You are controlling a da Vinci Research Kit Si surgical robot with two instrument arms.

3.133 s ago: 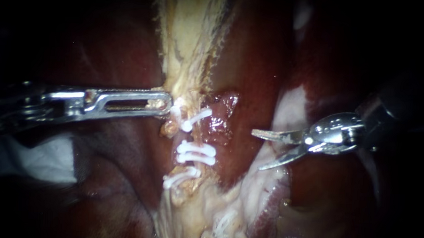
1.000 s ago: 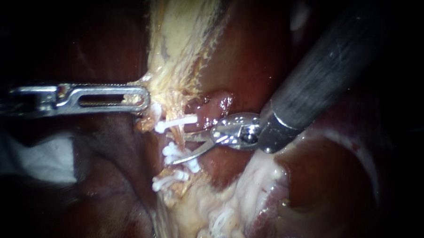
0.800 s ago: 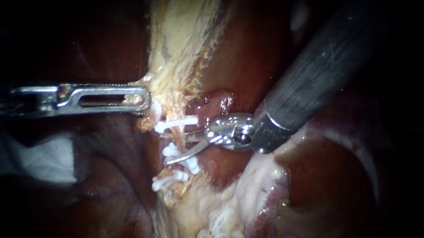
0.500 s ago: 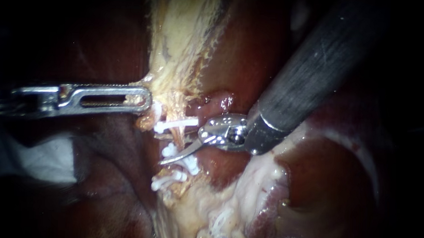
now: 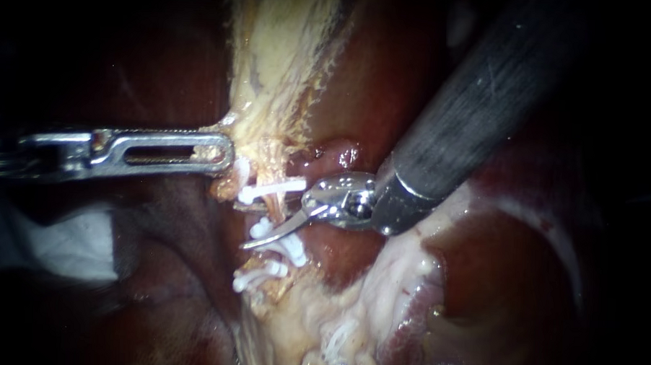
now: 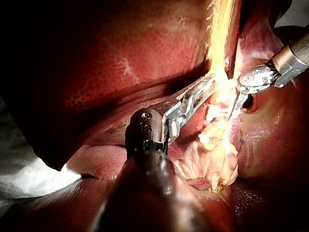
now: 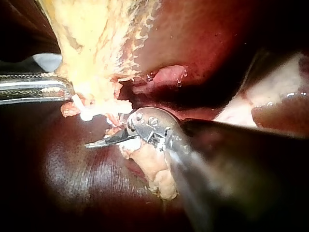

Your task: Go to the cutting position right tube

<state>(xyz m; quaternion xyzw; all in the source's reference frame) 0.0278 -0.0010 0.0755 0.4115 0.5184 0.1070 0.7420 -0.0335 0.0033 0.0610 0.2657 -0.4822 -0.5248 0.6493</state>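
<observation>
Closest to the scope we had the fat dark shaft of our right instrument [image 5: 257, 227], coming in from about 1 o'clock and hogging that whole corner. Its tip was a pair of thin curved blades and they stood apart, closed on nothing. They sat across the clipped tube [image 5: 268, 172] just off centre toward 9 o'clock. The top clip [image 5: 271, 191] was at their 12 and the pair of clips [image 5: 280, 244] at their 6, with the lower blade right up against that pair. That gap made sense to us as the cutting spot, since a cut there would leave clips on both sides. So we'd call the position pretty much reached, with the tube not cut yet. Honestly, we couldn't say from the endoscope view whether this was the right tube; it was the only uncut clipped one we could make out. A bit further back, our left instrument [image 5: 224, 151] reached in from 9 o'clock, its jaws clamped on the pale yellow strand [image 5: 271, 72] just above the clips. Our guess is it was tugging toward 9 to keep the tube taut and away from the liver [image 5: 376, 90] behind it. The strand ran off toward 12 o'clock, and a white cloth [image 5: 56, 245] lay out at 8.
</observation>
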